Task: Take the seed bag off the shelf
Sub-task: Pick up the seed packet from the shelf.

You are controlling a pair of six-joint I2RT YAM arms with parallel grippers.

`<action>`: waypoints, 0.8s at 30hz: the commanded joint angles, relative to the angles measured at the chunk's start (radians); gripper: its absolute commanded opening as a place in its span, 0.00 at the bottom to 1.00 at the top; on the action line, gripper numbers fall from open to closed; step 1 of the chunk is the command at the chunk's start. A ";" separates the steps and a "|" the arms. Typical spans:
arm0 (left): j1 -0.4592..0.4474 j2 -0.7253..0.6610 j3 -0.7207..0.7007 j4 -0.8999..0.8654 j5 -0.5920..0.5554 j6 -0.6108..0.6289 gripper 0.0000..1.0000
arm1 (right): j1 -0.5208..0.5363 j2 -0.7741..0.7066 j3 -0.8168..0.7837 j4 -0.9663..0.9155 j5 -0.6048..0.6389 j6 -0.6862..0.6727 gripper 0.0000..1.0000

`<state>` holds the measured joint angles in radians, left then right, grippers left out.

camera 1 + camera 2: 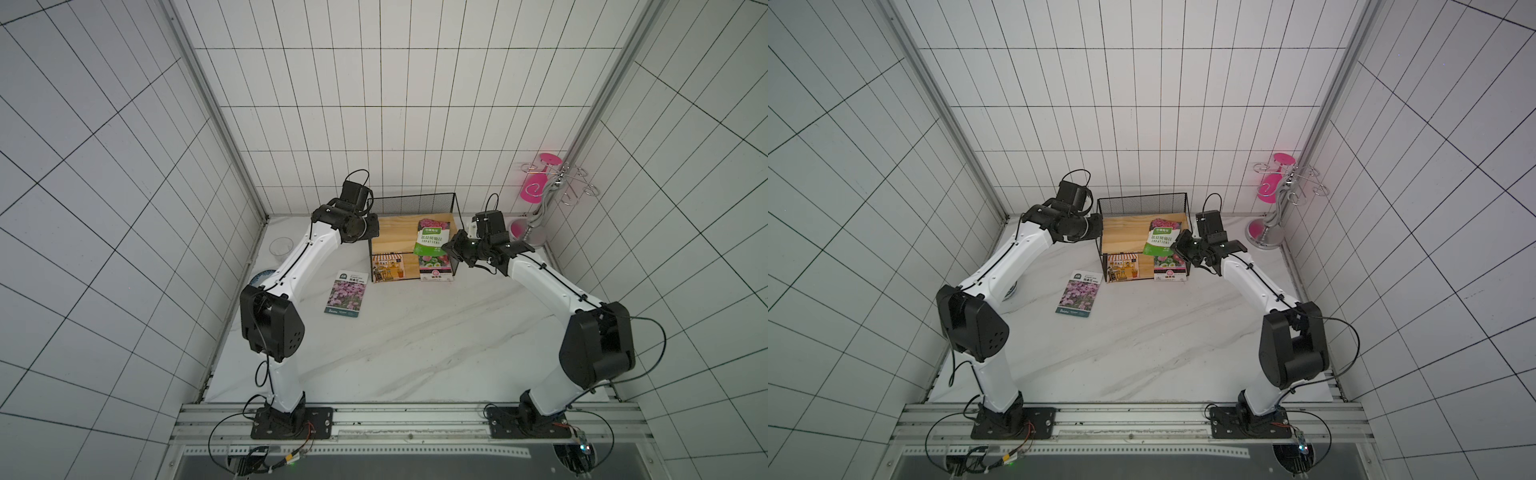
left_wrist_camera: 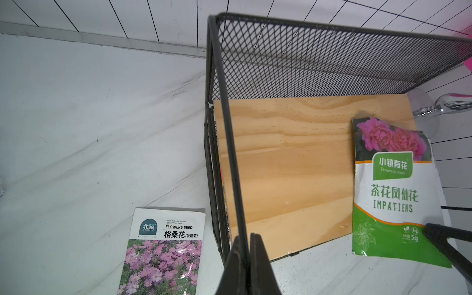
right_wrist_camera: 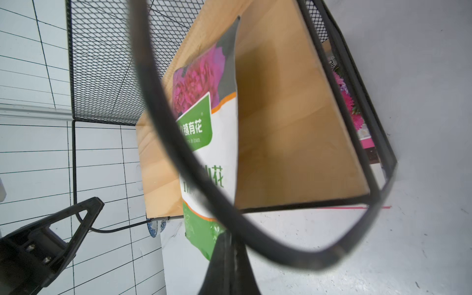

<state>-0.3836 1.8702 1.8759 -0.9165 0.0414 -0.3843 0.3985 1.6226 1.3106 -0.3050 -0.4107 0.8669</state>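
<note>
The shelf (image 1: 395, 237) stands at the back of the table, a black wire rack with mesh back and wooden boards. On its top board lies the seed bag (image 1: 432, 239), green and white with pink flowers, its lower end hanging over the front edge. My right gripper (image 1: 448, 249) is shut on the bag's lower right corner; the wrist view shows the green corner of the seed bag (image 3: 217, 143) running into the closed right gripper (image 3: 231, 245). My left gripper (image 2: 249, 245) is shut on the shelf's left top wire. In the left wrist view the seed bag (image 2: 393, 189) lies on the far side of the board.
A purple-flower seed packet (image 1: 347, 294) lies on the table left of the shelf. Two more packets (image 1: 387, 268) (image 1: 435, 266) sit on the lower tier. A chrome stand with pink glasses (image 1: 540, 199) is at back right. A clear glass (image 1: 280, 248) and a blue bowl (image 1: 262, 276) sit near the left arm.
</note>
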 commanded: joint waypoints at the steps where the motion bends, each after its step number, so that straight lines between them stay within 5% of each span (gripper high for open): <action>1: 0.017 0.058 -0.024 -0.104 -0.053 0.019 0.00 | -0.006 -0.046 0.042 -0.071 -0.066 -0.068 0.00; 12: 0.019 0.057 -0.023 -0.111 -0.070 0.022 0.00 | 0.001 -0.233 -0.087 -0.228 -0.310 -0.166 0.00; 24: 0.029 0.066 0.001 -0.126 -0.075 0.028 0.00 | -0.043 -0.369 -0.298 -0.473 -0.189 -0.184 0.00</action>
<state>-0.3824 1.8755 1.8885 -0.9295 0.0326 -0.3668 0.3820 1.2881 1.0622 -0.6998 -0.6601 0.6704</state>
